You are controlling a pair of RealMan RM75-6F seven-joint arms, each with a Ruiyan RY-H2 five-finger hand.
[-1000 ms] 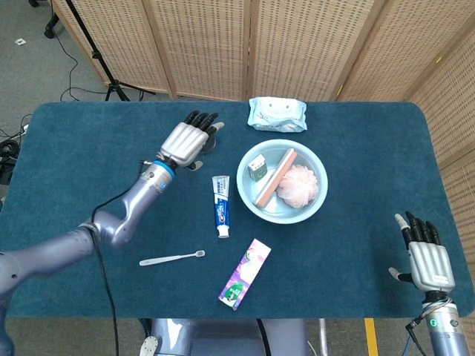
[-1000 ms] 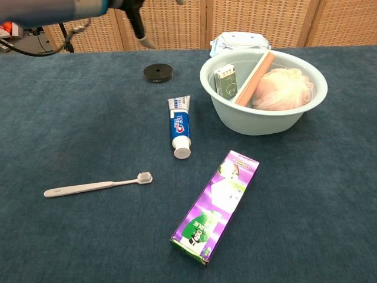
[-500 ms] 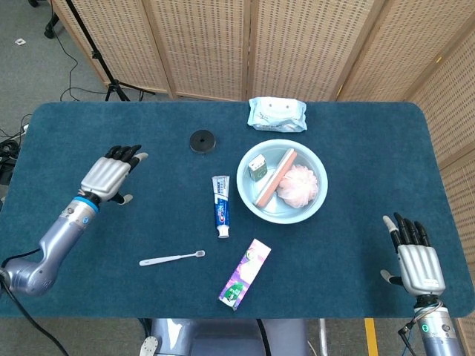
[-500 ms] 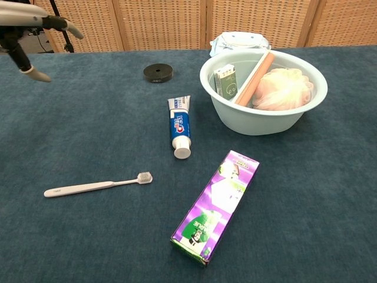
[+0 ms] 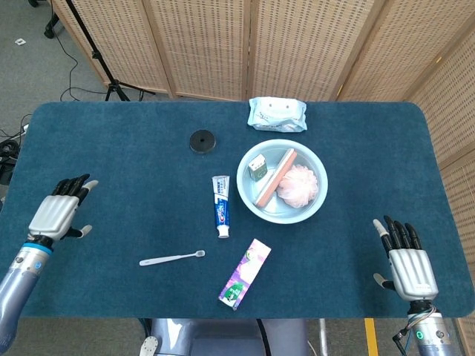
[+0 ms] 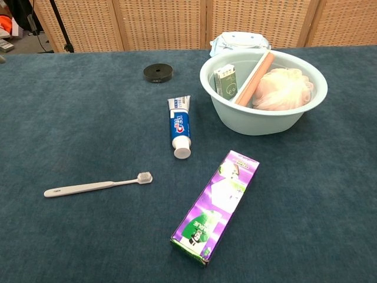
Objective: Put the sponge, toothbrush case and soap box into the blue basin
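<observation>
The pale blue basin [image 5: 248, 185] [image 6: 259, 122] stands right of the table's middle. Inside it lie a pink sponge [image 5: 299, 185] [image 6: 281, 86], an orange toothbrush case [image 5: 275, 177] [image 6: 254, 77] leaning across the rim, and a small green soap box [image 5: 257, 167] [image 6: 225, 79]. My left hand [image 5: 58, 214] hovers open over the table's left edge, far from the basin. Near the front right corner my right hand [image 5: 404, 262] is open too, holding nothing. Neither hand shows in the chest view.
A toothpaste tube [image 5: 221, 205] [image 6: 179, 126], a white toothbrush [image 5: 171, 258] [image 6: 97, 186] and a purple toothpaste box [image 5: 246, 273] [image 6: 217, 204] lie in front of the basin. A black disc [image 5: 200, 141] [image 6: 158, 72] sits to its left and a wipes pack [image 5: 276, 113] [image 6: 238, 40] behind it.
My left hand has drawn back from near the black disc to the table's left edge, leaving the chest view. The right hand shifted slightly left. Objects have not moved.
</observation>
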